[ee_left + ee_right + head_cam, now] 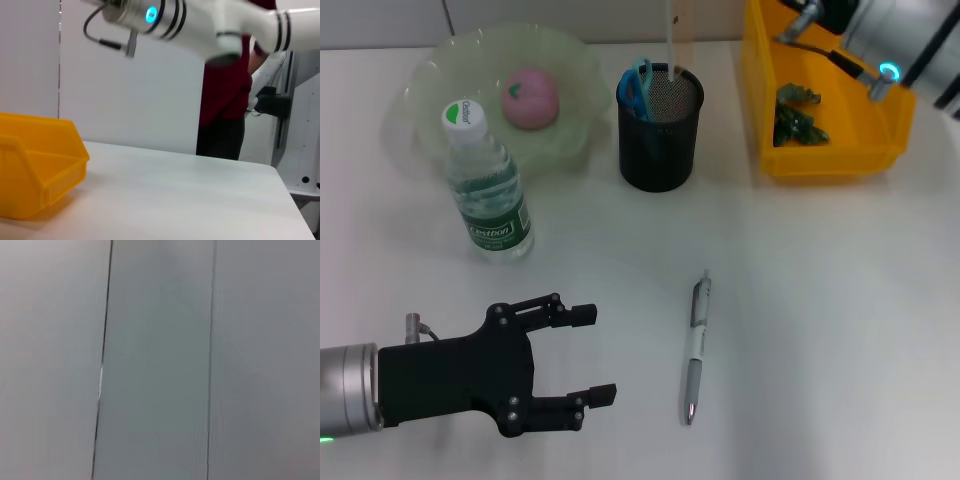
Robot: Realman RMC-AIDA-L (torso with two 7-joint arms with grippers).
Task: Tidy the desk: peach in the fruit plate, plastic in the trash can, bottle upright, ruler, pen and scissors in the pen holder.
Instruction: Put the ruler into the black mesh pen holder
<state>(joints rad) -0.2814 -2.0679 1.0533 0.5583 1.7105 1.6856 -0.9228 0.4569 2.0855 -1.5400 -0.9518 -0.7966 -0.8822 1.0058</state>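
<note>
The pen [695, 349] lies lengthwise, tip toward the robot; left gripper [592, 355] jaws apart.

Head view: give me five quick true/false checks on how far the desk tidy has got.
1. The peach lies in the fruit plate. True.
2. The bottle lies on its side. False: it stands upright, cap up, in front of the plate.
3. The pen is in the pen holder. False: it lies flat on the table, nearer the robot than the holder.
4. The left gripper is open and holds nothing. True: it sits low over the table, to the left of the pen.
5. The plastic sits on the table beside the trash can. False: it lies inside the yellow can, with the right arm above it.
</note>
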